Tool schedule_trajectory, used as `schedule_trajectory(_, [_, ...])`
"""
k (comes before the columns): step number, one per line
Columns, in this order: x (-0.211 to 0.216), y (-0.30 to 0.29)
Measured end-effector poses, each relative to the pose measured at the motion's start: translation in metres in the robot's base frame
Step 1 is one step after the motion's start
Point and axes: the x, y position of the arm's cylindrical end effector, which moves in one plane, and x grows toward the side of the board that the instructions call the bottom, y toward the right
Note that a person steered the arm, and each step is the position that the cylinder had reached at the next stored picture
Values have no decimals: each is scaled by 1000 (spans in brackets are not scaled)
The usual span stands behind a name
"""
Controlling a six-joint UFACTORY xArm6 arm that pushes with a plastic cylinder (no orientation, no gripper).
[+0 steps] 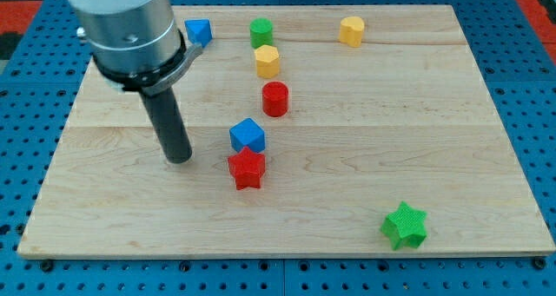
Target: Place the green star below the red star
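The green star lies near the view's bottom right on the wooden board. The red star lies left of the board's middle, touching a blue cube just above it. My tip rests on the board to the left of the red star, a short gap away, and far left of the green star.
A red cylinder stands above the blue cube. A yellow hexagonal block and a green cylinder lie further up. Another yellow block sits at the top right. A blue block sits at the top, partly behind the arm.
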Motion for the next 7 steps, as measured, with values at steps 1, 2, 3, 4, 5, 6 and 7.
schedule_trajectory(1, [-19,57])
schedule_trajectory(2, [-22,100])
schedule_trajectory(3, [-28,95])
schedule_trajectory(4, [-39,81])
schedule_trajectory(5, [-11,72])
schedule_trajectory(6, [-3,31])
schedule_trajectory(7, [25,39])
